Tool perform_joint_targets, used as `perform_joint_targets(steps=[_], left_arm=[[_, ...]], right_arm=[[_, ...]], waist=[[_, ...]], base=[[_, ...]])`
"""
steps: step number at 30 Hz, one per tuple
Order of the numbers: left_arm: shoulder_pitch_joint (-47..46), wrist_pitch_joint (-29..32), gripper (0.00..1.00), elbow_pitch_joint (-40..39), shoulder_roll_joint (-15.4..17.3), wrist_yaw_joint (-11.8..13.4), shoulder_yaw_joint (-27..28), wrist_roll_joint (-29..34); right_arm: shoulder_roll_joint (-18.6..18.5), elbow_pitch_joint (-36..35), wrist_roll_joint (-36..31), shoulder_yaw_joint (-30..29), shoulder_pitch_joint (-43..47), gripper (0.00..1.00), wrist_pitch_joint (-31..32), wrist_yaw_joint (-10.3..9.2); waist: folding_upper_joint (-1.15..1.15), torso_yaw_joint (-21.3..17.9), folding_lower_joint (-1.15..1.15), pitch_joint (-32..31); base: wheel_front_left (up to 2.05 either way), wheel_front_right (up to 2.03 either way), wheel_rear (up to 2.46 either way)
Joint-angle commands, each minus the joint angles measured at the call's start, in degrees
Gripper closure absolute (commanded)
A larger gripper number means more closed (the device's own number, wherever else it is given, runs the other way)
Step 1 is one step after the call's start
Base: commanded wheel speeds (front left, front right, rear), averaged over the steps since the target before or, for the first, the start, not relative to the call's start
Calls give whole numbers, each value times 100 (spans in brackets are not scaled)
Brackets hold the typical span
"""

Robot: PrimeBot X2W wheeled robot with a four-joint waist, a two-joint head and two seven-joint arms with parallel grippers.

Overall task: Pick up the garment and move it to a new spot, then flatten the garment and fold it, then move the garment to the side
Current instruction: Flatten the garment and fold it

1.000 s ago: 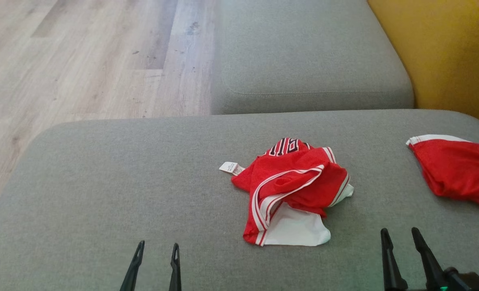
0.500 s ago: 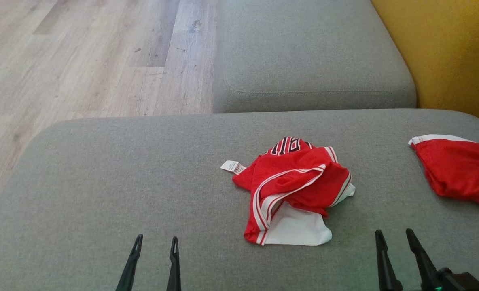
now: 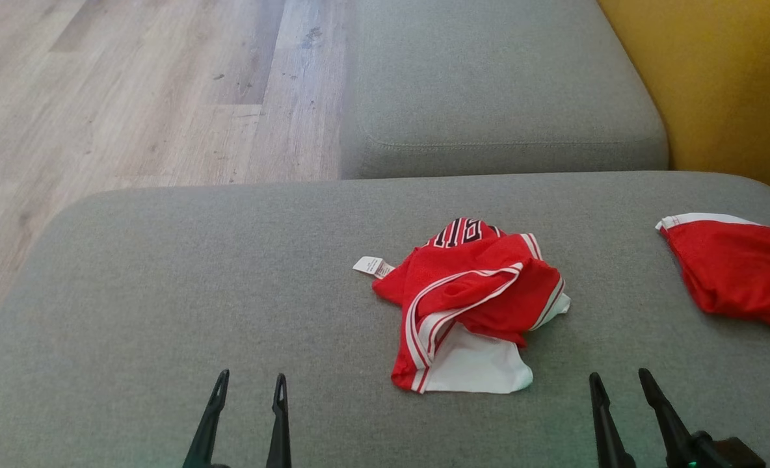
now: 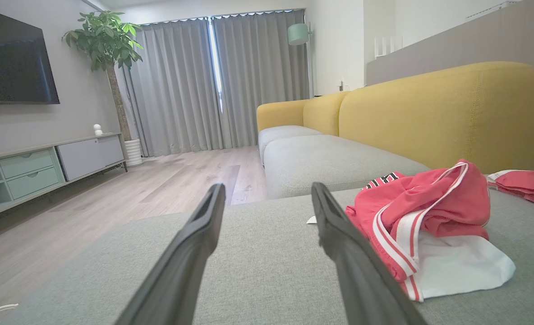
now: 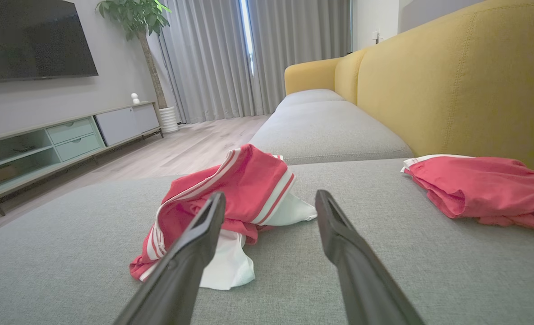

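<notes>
A crumpled red garment [image 3: 473,292] with white stripes, a white lining and a small tag lies in a heap on the grey cushion [image 3: 196,292], right of centre. It also shows as the garment [image 4: 425,216] to the right of the left fingers and as the garment [image 5: 231,194] just beyond the right gripper's left finger. My left gripper [image 3: 250,385] stands open near the cushion's front edge, well left of the heap, holding nothing. My right gripper [image 3: 619,382] is open too, to the heap's lower right, apart from it.
A second red piece of clothing [image 3: 736,273] lies at the cushion's right edge. Another grey seat cushion [image 3: 489,91] sits beyond, with a yellow backrest [image 3: 730,84] on the right. Wooden floor [image 3: 131,97] lies to the left, beyond the cushion's edge.
My right gripper has drifted a little to the left, nearer the heap. The left gripper has moved up slightly, and the garment has stayed where it was.
</notes>
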Motion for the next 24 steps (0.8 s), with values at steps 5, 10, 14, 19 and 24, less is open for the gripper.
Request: perform_joint_targets(steps=[5, 10, 14, 19, 24], left_arm=[[-246, -30, 0, -170, -118, -52, 188, 19], [-306, -30, 0, 153, -194, -366, 70, -239], [-565, -30, 0, 669, -224, -716, -73, -274], [-1176, -30, 0, 1479, -269, -1075, -461, -88], [-1913, -30, 0, 2424, -309, -1299, -967, 106]], right_arm=[[-40, -185, -28, 141, -229, 0, -22, 20], [-49, -198, -34, 197, -322, 0, -22, 20], [-87, -251, -17, 278, -419, 0, -22, 20], [-158, -291, 24, 359, -525, 0, -22, 20], [-275, -300, 56, 460, -657, 0, -22, 20]], waist=[[0, 27, 0, 61], [0, -13, 0, 247], [0, -95, 0, 485], [0, -220, 0, 787], [0, -392, 0, 1040]], base=[[0, 0, 0], [0, 0, 0], [0, 0, 0], [0, 0, 0], [0, 0, 0]])
